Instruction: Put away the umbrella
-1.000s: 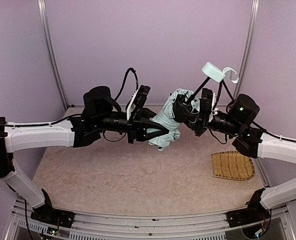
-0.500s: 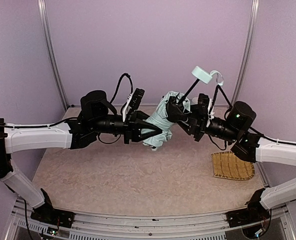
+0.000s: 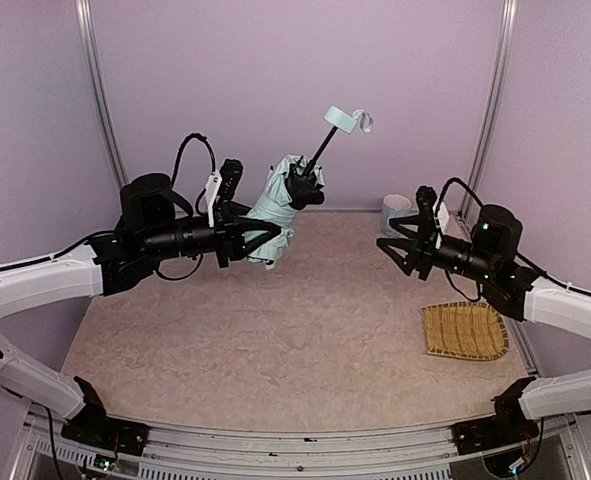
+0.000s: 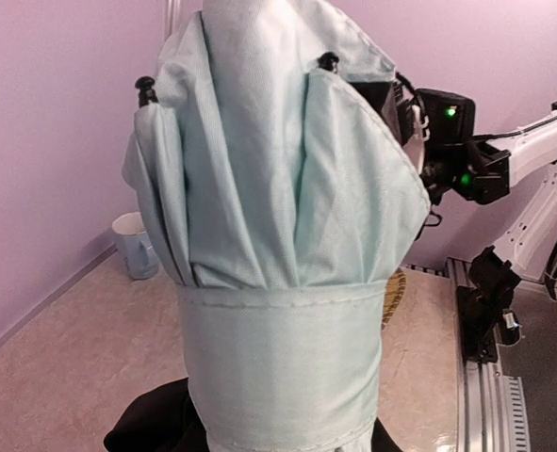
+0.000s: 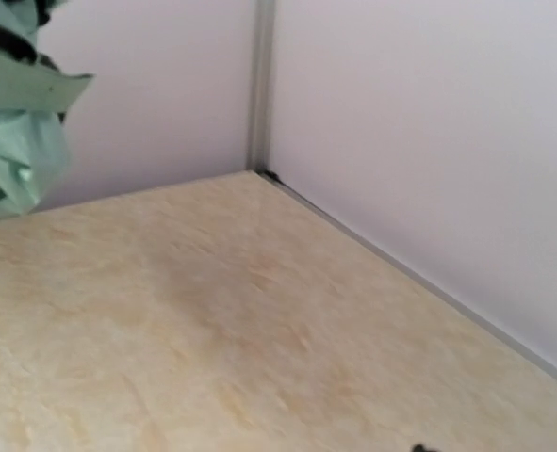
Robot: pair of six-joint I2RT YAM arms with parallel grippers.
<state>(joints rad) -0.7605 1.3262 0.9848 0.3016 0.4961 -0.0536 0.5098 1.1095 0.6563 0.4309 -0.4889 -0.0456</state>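
Your left claw (image 3: 247, 232) is clamped on the lower end of the pale mint-blue folding umbrella (image 3: 278, 198), holding it in the air above the middle of the beige marbled table (image 3: 275, 340). The bundled canopy stands tilted, leaning toward the right. Its thin black shaft (image 3: 321, 150) sticks out of the top and ends in the small mint handle (image 3: 341, 120) with its pale wrist loop (image 3: 366, 122), high against the lilac back wall. In your left wrist view the pleated fabric fills the middle of the picture, with a stitched band near the bottom and black rib tips at the top folds. Your right claw (image 3: 397, 248) hangs above the right half of the table, well apart from the umbrella, its jaws spread with nothing between them. Its own camera shows only bare tabletop, the wall corner and a scrap of mint fabric at the left edge. The pale blue mug (image 3: 395, 211) stands at the back edge behind that claw. The woven yellow straw mat (image 3: 463, 331) lies flat on the table near the right edge, below the right arm.
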